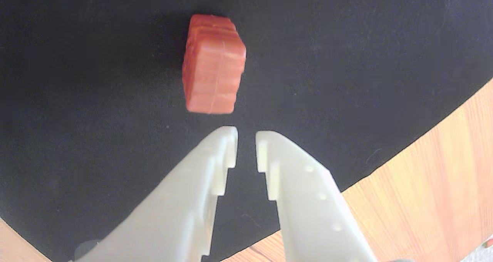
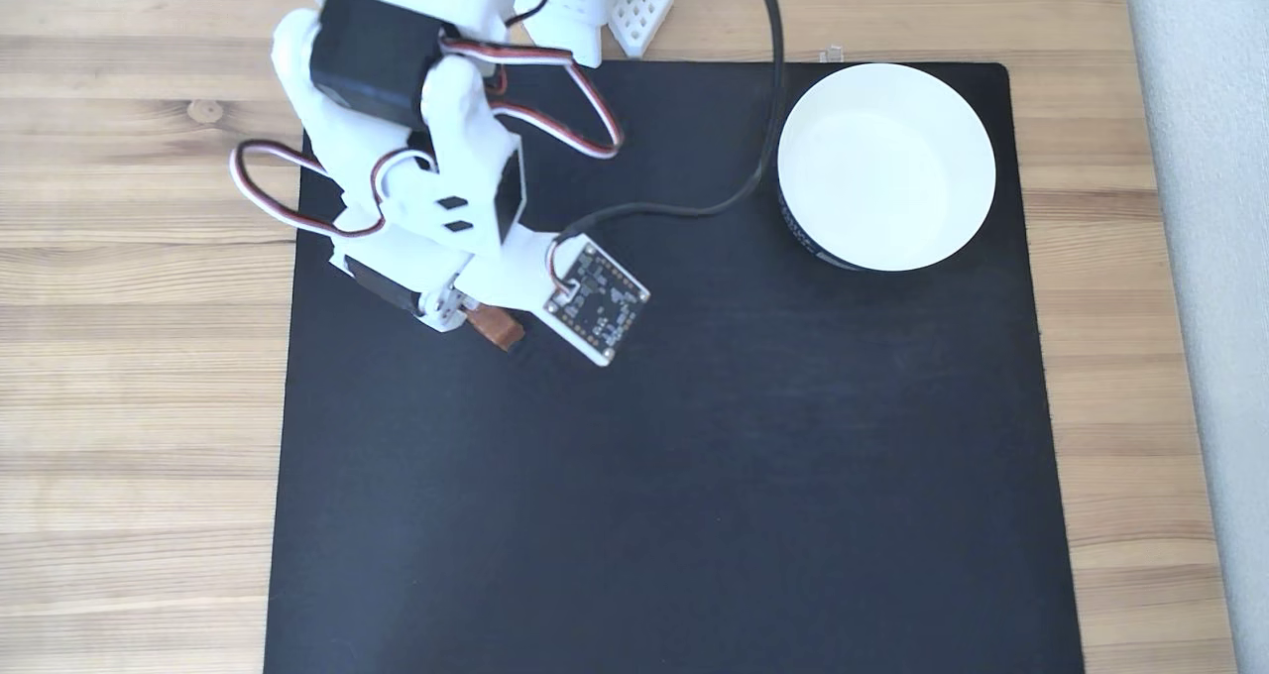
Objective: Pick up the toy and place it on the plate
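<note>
Matt black mat (image 2: 694, 476), grained wood table (image 2: 139, 357), grooved toy (image 1: 213, 63), glossy plate (image 2: 885, 167)

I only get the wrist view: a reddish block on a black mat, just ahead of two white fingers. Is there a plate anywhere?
Observer: Yes. In the fixed view a white plate sits at the mat's upper right corner, well to the right of the block.
Operator: Anything in it?
Observer: No, nothing lies in it.
Operator: Is anything near it?
Observer: A black cable runs down close past the plate's left side.
</note>
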### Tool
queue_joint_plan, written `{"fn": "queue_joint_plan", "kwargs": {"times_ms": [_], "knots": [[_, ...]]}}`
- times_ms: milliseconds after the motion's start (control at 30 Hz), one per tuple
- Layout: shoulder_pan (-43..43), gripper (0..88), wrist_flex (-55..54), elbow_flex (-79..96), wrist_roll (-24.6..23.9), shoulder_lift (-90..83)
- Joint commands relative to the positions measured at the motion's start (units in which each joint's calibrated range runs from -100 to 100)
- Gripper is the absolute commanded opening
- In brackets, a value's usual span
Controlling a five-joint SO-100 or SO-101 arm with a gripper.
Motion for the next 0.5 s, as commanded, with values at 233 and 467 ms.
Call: {"fn": "queue_joint_plan", "kwargs": {"times_ms": [233,467], "knots": [[-0.5,2.4,-0.5,-2.4,0.0,-0.1],[-0.5,2.8,-0.4,-2.5,0.0,-0.5]]}}
